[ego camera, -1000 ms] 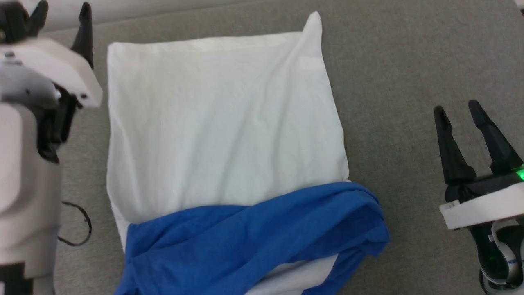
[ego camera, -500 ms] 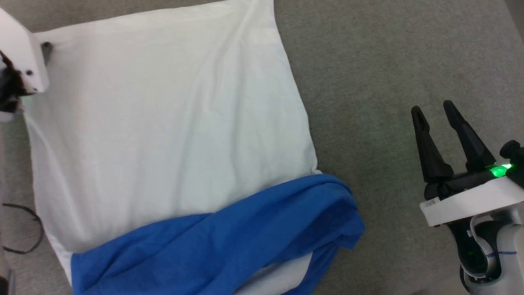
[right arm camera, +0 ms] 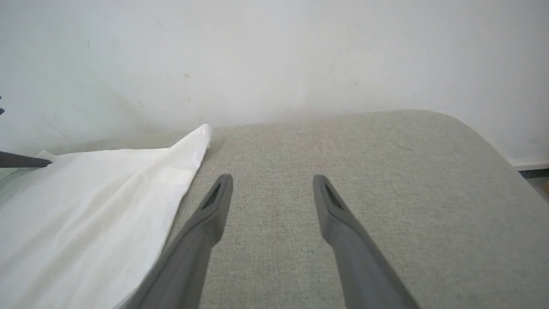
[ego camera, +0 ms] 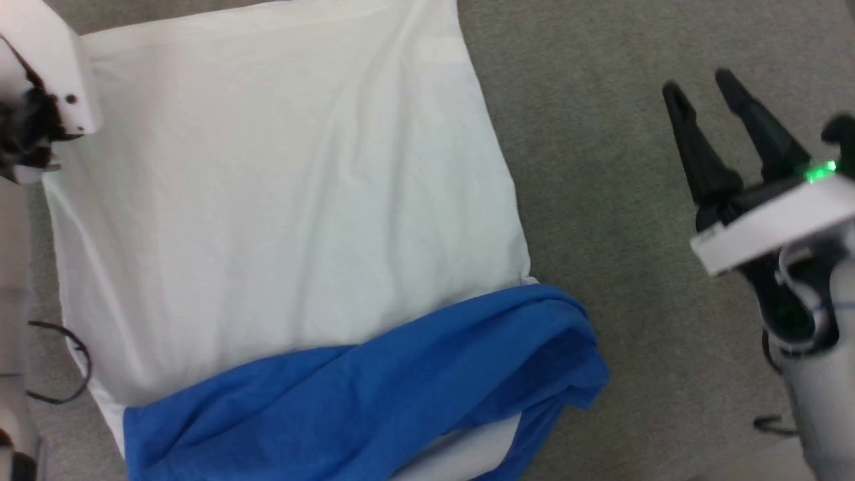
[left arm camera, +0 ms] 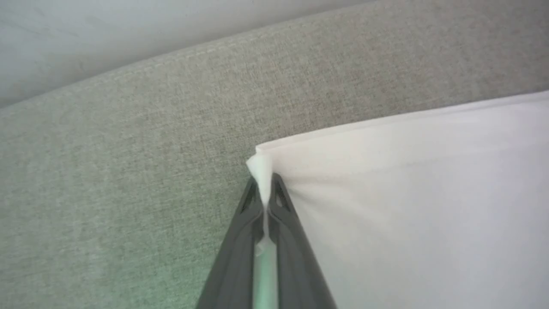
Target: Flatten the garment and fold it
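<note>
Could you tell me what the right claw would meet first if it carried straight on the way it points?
Probably the grey cushion, then the wall behind it; the open right claw points past the shirt, which lies to its left.

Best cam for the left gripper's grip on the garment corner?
Left wrist view: the left gripper is shut on a pinched white corner of the garment, fabric visible between its jaws. Head view: the wrist housing hides the jaws. Right wrist view: one dark fingertip at that corner, at the frame edge.
</note>
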